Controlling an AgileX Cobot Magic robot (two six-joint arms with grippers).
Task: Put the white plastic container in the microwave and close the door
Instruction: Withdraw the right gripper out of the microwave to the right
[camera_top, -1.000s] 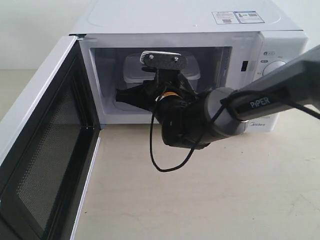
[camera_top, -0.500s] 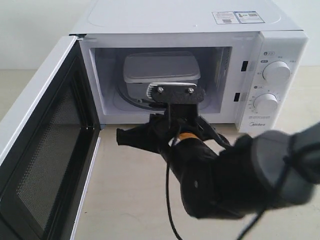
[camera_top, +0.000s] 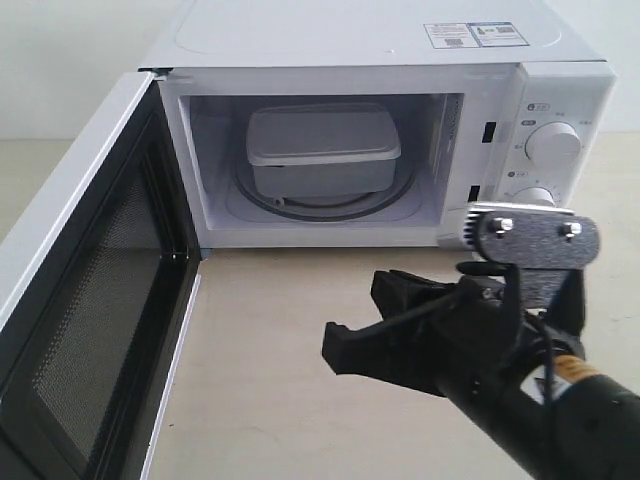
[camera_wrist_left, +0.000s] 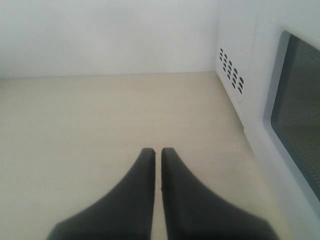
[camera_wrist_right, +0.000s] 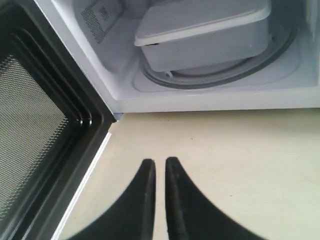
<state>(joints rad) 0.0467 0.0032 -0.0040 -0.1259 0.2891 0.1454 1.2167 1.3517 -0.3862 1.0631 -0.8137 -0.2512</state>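
Nothing is legible: the two stickers (camera_top: 474, 35) on top of the microwave (camera_top: 330, 35) and the marks beside its upper knob (camera_top: 553, 143) are too small.

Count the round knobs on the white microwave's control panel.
2. One round white knob sits high on the right panel of the white boxy microwave; the second knob is directly below, mostly hidden behind the right arm's metal bracket.

You lose the door (camera_top: 90, 300) past the left and bottom edges of the exterior view. The camera bracket (camera_top: 530, 240) hides most of the lower knob (camera_top: 537, 195). The labels (camera_top: 475, 35) on the microwave (camera_top: 300, 35) are too small to read. In the right wrist view, the white plastic container (camera_wrist_right: 205, 37) runs off the picture's edge.
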